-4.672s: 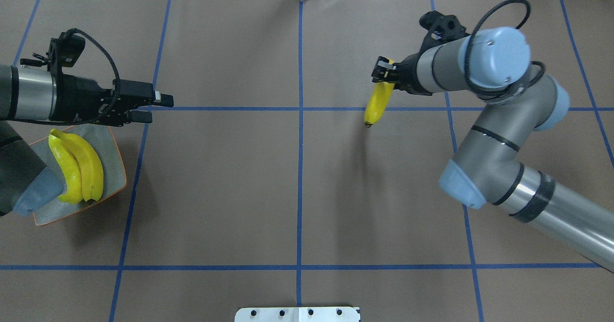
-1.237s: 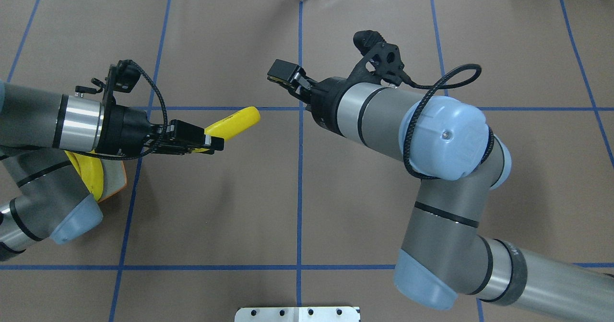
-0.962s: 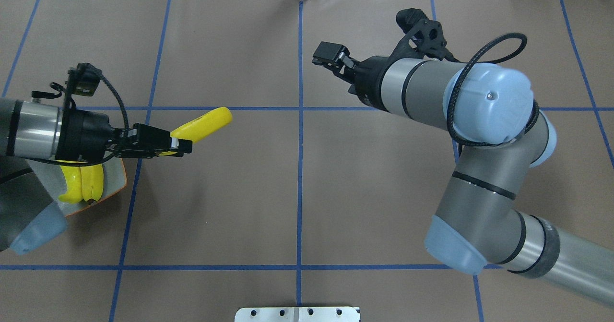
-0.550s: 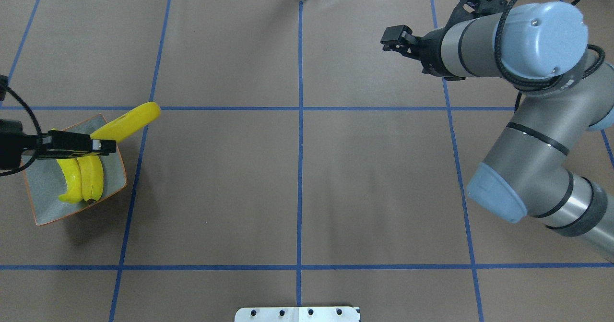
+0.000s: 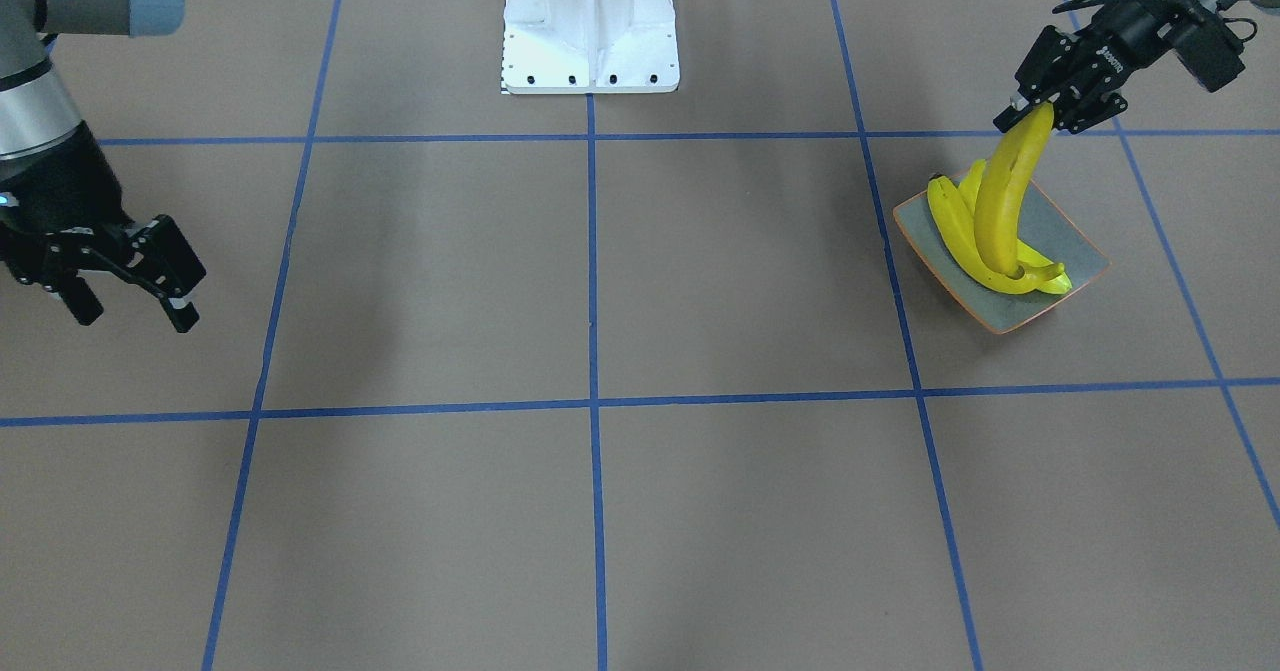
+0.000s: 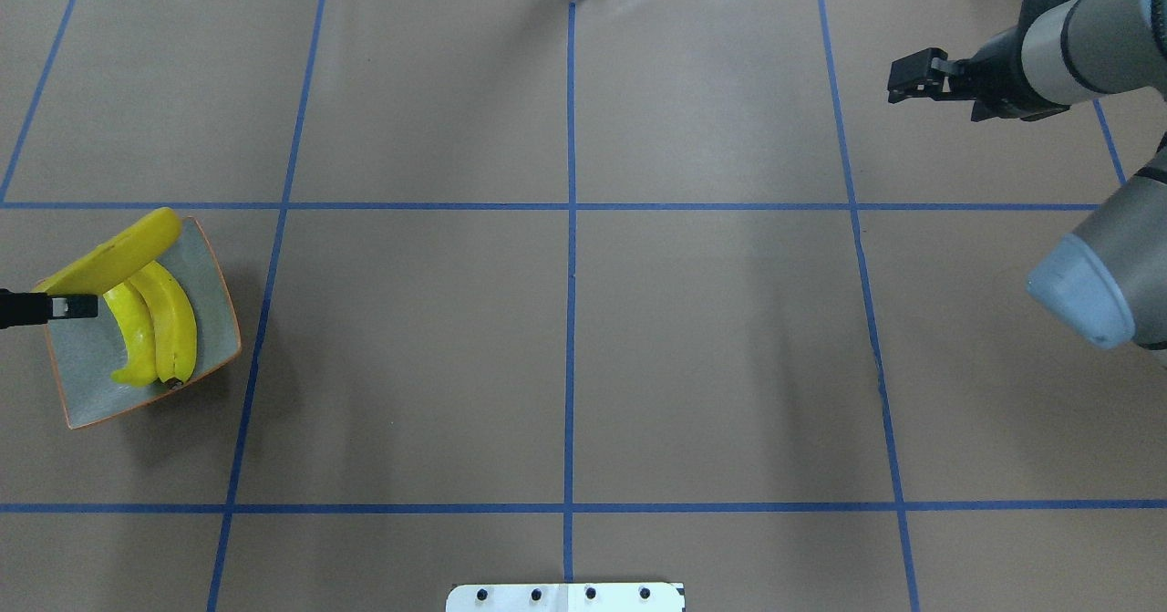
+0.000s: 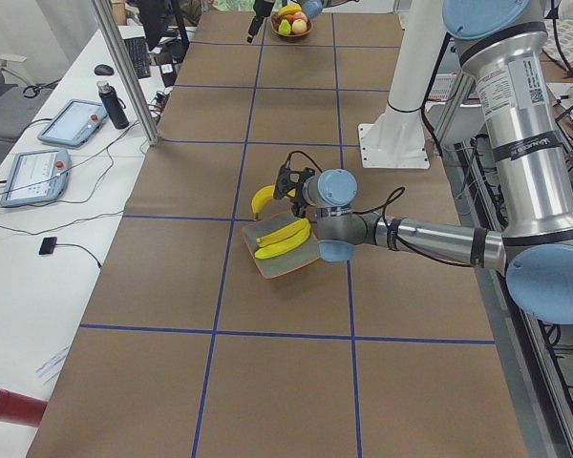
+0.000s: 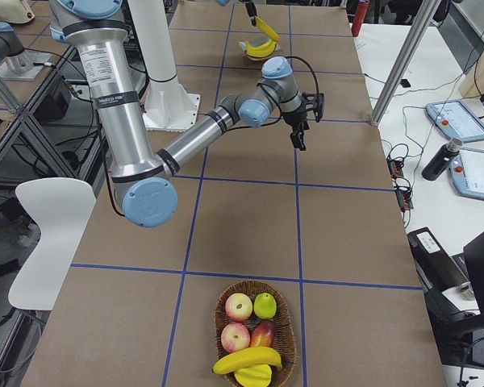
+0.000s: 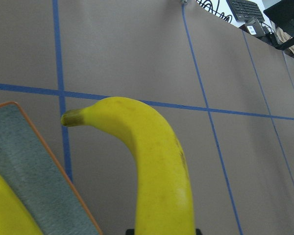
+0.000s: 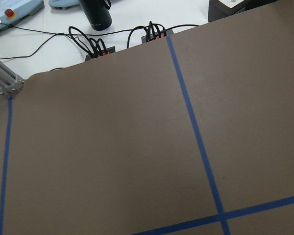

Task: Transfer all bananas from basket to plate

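Note:
My left gripper point(image 5: 1042, 116) is shut on the upper end of a yellow banana point(image 5: 1008, 201), which hangs down over the plate point(image 5: 1088, 253) with its lower tip in the air, clear of the bananas lying there. In the overhead view this gripper point(image 6: 82, 305) enters at the left edge, and the held banana point(image 6: 118, 252) slants over the blue-grey, orange-rimmed plate point(image 6: 211, 270). Two more bananas point(image 6: 157, 331) lie side by side on it. My right gripper point(image 5: 133, 309) hangs open and empty at the far other side of the table. The basket point(image 8: 286, 318) still holds a banana point(image 8: 246, 360).
The basket also holds apples point(image 8: 239, 306) and other fruit, at the table's end on my right. A white robot base point(image 5: 590, 21) stands mid-table. Tablets, a bottle and cables lie on the side bench point(image 8: 460, 161).
The right gripper handed the banana to the left one. The left arm then drew back left with it, over the plate, while the empty right arm swung away to the right.

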